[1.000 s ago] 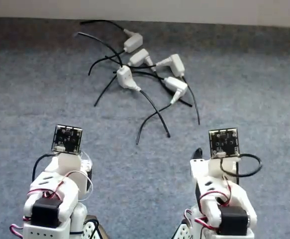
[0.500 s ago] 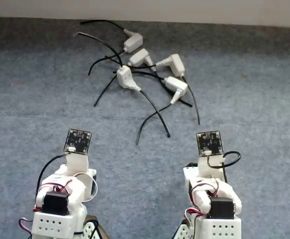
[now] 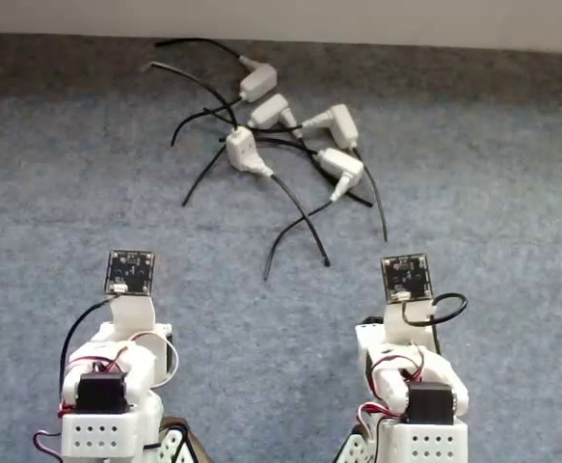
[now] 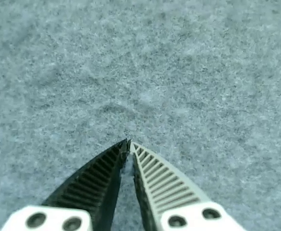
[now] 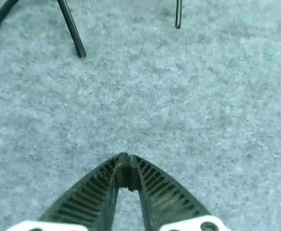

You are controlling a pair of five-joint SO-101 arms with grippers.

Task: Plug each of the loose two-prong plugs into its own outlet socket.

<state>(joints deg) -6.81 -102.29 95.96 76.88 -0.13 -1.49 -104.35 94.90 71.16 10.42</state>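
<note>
High view: five white connectors (image 3: 343,166) lie in a loose cluster in the upper middle of the frame on the grey, felt-like desk (image 3: 493,193). One sits near the top edge, two in a row below it, and two more lower down, one to the left and one to the right. None is joined to another, as far as can be seen. Their black cords (image 3: 298,204) cross one another and trail out to the left and down toward the centre of the frame. The left arm (image 3: 107,386) stands at the lower left and the right arm (image 3: 411,391) at the lower right, both well apart from the cluster. Each carries a small dark camera board at its wrist.

Left wrist view: the left claw (image 4: 129,143) rises from the bottom centre with one black finger and one white. Its tips meet, so it is closed with nothing between them, over bare grey desk (image 4: 203,72).

Right wrist view: the right claw (image 5: 127,156), both fingers black, is also closed on nothing, its tips pressed together at the lower centre. Two loose cord ends (image 5: 72,29) lie on the desk (image 5: 203,96) along the top of the frame, apart from the claw.
</note>
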